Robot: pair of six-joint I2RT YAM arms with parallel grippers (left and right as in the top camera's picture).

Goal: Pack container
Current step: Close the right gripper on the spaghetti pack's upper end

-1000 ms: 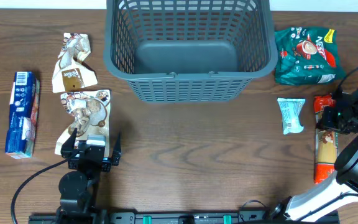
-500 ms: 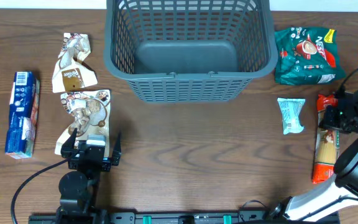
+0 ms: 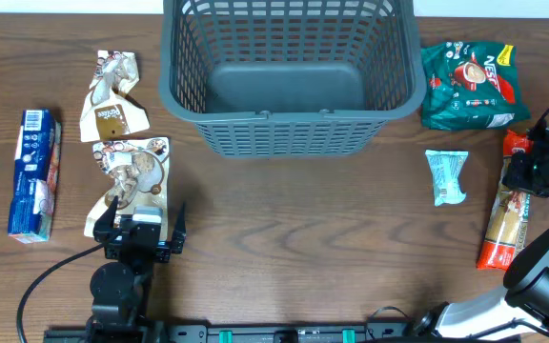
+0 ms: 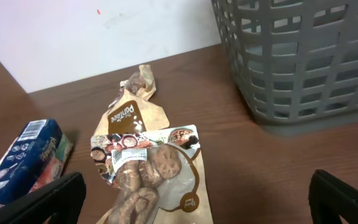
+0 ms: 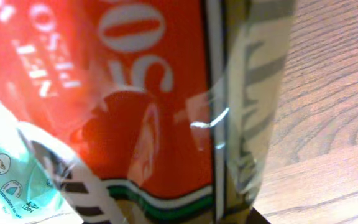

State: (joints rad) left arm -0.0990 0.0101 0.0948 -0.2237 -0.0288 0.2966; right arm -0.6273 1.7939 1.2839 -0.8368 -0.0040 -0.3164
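The container (image 3: 292,133) stands empty at the worktop's far-edge centre to receive packets; the right gripper (image 3: 532,171) covers the far end of the long pasta packet (image 3: 501,229), finger state indeterminate; the left gripper (image 3: 141,227) waits, fingers spread wide.

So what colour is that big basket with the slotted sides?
The basket is plain grey all over, clearest in the overhead view.

We see a dark brown table (image 3: 284,229) with swirling wood grain, evenly lit (a soft sheen lies across the boards). Behind its far edge stands a plain white wall (image 4: 73,37); a black rail (image 3: 284,334) lines the near edge.
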